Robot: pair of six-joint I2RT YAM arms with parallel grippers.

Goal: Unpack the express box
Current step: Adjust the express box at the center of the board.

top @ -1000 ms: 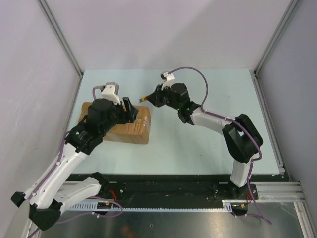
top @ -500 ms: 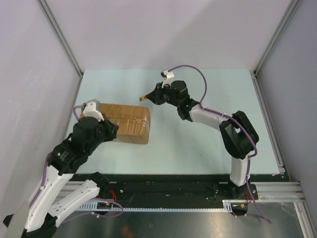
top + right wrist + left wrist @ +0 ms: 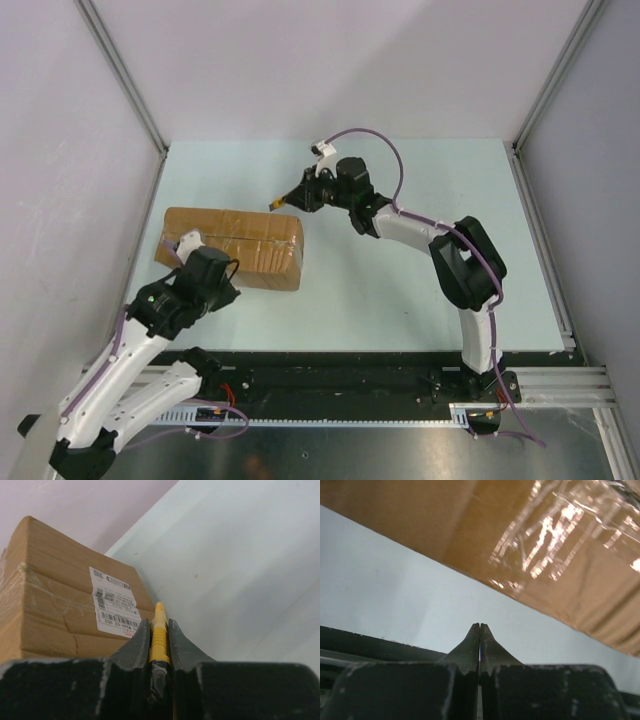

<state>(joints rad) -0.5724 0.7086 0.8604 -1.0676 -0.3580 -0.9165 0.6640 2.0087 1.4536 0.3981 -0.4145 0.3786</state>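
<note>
Knife [image 3: 159,614] poised by the sealed box [image 3: 235,243].
The right claw [image 3: 159,625] is clamped on the yellow knife, whose tip is close to the box's labelled end just ahead; contact cannot be told. The left claw [image 3: 479,628] is pinched together on nothing, the box's taped side just beyond it. The box looks stiff and fairly light, its tape [image 3: 555,540] slick; bare cardboard edges seem the better hold.

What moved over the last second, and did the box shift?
The left pincer, now shut on nothing, drew back off the top of the express box toward the robot's side. The right pincer, shut on the yellow utility knife, carried it left, closer to the box's far right corner. The box itself stayed where it was.
</note>
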